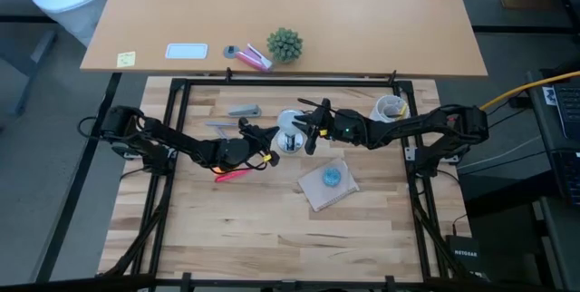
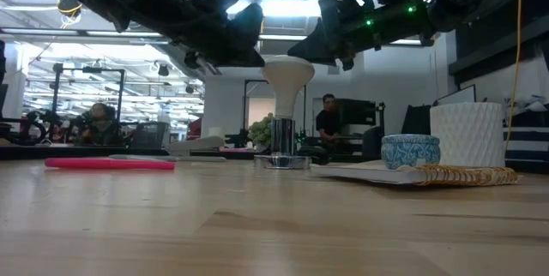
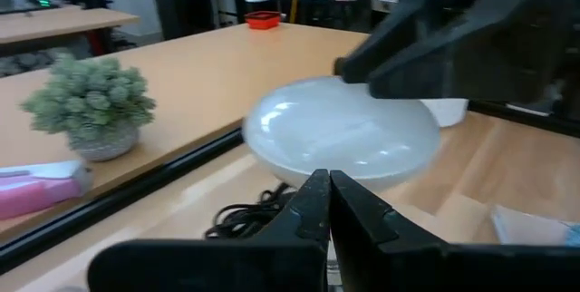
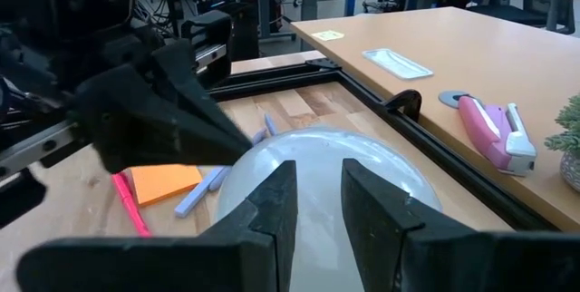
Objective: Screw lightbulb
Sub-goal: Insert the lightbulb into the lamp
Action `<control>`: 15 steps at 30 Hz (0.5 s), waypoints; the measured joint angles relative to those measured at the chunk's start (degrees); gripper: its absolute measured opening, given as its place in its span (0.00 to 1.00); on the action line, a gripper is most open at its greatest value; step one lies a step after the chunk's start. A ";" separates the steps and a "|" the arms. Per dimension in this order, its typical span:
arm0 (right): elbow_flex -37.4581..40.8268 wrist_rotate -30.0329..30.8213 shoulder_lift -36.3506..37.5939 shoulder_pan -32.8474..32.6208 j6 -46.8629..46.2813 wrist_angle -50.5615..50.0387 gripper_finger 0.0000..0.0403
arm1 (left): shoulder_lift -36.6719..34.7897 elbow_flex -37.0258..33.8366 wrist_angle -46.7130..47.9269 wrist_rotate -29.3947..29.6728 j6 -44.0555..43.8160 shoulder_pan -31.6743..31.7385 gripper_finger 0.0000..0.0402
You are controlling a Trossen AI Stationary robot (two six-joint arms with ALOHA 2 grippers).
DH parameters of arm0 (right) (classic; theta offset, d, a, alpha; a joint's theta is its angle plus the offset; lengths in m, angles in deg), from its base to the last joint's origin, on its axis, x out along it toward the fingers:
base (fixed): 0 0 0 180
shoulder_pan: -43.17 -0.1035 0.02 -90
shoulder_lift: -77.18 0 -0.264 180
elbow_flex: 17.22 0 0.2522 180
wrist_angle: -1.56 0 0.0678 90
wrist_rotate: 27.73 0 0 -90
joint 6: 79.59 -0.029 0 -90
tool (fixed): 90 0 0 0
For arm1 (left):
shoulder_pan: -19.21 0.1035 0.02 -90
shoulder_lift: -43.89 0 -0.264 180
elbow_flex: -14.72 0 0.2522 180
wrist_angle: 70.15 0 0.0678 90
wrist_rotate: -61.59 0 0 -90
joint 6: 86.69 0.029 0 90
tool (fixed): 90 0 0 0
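I see the lightbulb (image 2: 287,77) upright in its socket (image 2: 282,150), left hand (image 1: 275,135) closed empty beside it, right hand (image 1: 305,135) slightly parted just above, gripping nothing.

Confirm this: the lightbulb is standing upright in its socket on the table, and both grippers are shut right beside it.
Not quite. The lightbulb does stand upright in the socket, but only the left gripper is shut. The right wrist view shows the right gripper with a gap between its fingers, just above the bulb.
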 joint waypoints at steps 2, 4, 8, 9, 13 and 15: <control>0.00 -0.05 0.00 0.00 0.00 0.00 0.22 | -0.01 0.00 0.00 1.12 0.00 0.29 0.00; 0.00 -0.05 0.00 0.00 0.00 -0.02 0.22 | -0.01 0.00 -0.02 1.33 0.00 0.81 0.00; 0.00 -0.14 0.00 0.00 0.00 0.00 0.22 | -0.01 0.00 -0.03 2.04 0.54 1.52 0.00; 0.00 -0.22 0.00 0.00 0.02 0.00 0.22 | -0.01 0.00 -0.07 2.59 1.41 1.53 0.00; -0.01 0.26 0.00 -0.04 -0.01 0.00 0.22 | -1.03 0.00 -0.09 5.50 5.08 0.97 0.00; -0.02 1.00 0.00 -0.04 -0.04 0.02 0.22 | -1.99 0.00 -0.26 5.63 6.39 0.29 0.00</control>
